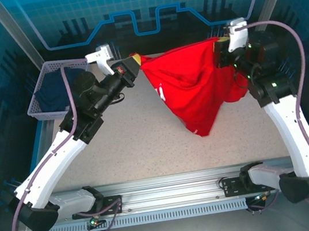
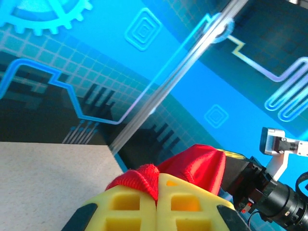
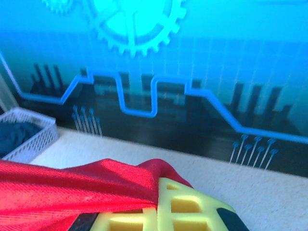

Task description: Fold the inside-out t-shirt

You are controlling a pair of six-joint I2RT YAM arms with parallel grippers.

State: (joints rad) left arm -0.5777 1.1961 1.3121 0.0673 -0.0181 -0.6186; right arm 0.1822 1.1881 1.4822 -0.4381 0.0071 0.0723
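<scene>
Blue circuit-print walls [image 1: 138, 7] ring a beige speckled table [image 1: 137, 153]. Red shirt [image 1: 187, 84] hangs stretched btwn both arms at the far side, lifted over the table, its lower part sagging to a point right of centre. L gripper [image 1: 131, 68] is pinched tight on the shirt's left top corner, w/ cloth bunched btwn its yellow fingers [image 2: 130, 202]. R gripper [image 1: 223, 44] is pinched on the right top corner. Basket [image 1: 43, 88] sits far left w/ a navy garment [image 1: 57, 90] inside, apart from the shirt.
</scene>
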